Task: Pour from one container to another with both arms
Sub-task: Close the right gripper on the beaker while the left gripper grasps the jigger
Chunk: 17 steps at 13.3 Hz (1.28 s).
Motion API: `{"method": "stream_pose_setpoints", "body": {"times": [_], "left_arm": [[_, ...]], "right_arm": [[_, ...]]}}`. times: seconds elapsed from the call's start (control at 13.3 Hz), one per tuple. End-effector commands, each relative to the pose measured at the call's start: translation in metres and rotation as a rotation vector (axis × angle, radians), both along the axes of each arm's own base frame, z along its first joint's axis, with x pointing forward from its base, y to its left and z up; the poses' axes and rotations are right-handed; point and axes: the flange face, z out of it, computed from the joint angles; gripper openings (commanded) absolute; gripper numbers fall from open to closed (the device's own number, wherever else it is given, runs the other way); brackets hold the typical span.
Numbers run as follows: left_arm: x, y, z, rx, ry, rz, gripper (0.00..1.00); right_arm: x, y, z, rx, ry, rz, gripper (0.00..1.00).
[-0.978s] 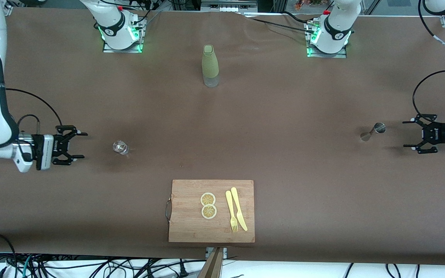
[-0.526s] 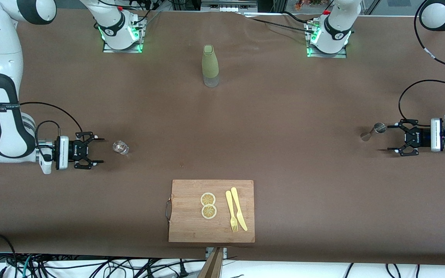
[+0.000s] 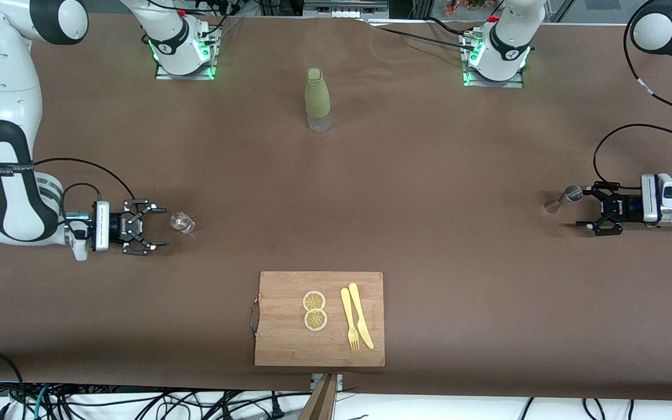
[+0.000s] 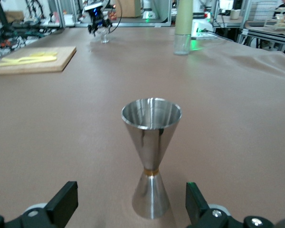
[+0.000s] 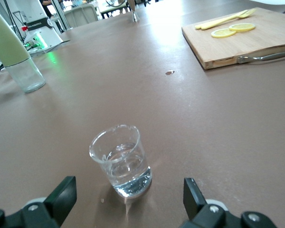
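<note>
Both grippers wide open, holding nothing: right gripper [image 3: 160,227] mid-left of frame w/ small clear glass [image 3: 182,222] just ahead, left gripper [image 3: 582,206] mid-right by steel hourglass jigger [image 3: 563,198]; centre each betw. fingers, grip low, lift level.

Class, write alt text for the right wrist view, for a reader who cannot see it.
A small clear glass holding a little clear liquid stands upright on the brown table, centred ahead of the right pincer, whose open fingers do not touch it. Also on the table are a wooden cutting board with lemon slices and a green bottle.
</note>
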Motion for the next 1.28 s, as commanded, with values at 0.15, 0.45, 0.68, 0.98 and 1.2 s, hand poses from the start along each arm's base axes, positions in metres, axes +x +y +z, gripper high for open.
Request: {"method": "stream_pose_setpoints", "body": {"times": [0.15,0.45,0.68,0.98,1.2], "left_arm": [[-0.008,-0.023,-0.023,-0.089,-0.091,-0.056,1.0],[-0.018,-0.023,-0.039,-0.104,-0.059,-0.058,1.0],[-0.021,-0.027,-0.049,-0.128,-0.041,-0.067,0.99],[-0.025,-0.036,-0.054,-0.174,-0.017,-0.088,0.99],[-0.027,-0.03,-0.051,-0.17,-0.015,-0.086,0.99]], "right_arm": [[-0.006,0.006,-0.012,0.091,-0.02,0.026,1.0],[-0.014,0.013,-0.019,0.15,-0.013,0.068,1.0],[-0.018,0.014,-0.029,0.166,-0.031,0.074,1.0],[-0.018,0.02,-0.037,0.192,-0.049,0.064,1.0],[-0.016,0.029,-0.036,0.21,-0.054,0.055,1.0]]}}
